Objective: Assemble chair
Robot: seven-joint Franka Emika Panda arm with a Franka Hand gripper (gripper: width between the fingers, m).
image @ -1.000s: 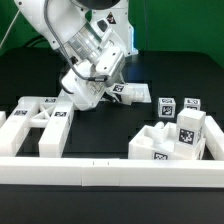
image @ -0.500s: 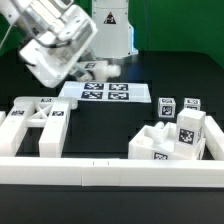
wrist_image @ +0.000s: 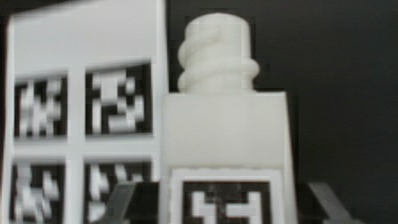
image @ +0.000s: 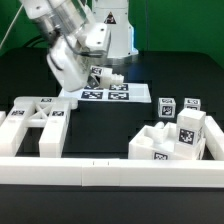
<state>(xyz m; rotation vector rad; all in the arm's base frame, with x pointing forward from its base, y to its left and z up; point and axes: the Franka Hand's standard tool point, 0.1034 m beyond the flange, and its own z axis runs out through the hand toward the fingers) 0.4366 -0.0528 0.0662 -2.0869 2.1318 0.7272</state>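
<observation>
Holding a cube-ended peg (wrist_image: 222, 120) above the marker board (image: 120, 94), the end effector (image: 96, 78) pinches its tagged cube end. Lining the ridged tip squarely with its socket looks essential before lowering; the X-braced frame (image: 40, 118) sits on the bench (image: 175, 72).

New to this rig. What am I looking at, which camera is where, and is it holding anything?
One robot arm is putting white plastic furniture parts together. The wide picture comes from a camera off the arm; the close-up comes from a camera on its wrist. The tool is shut on a peg, a cube with a rounded pin, held near the marker board, a flat tag sheet that is not one of the parts. On the black table: an X-braced frame at the exterior view's left, a notched block at its right, two small tagged cubes just beyond that block, and a long white rail in front.
</observation>
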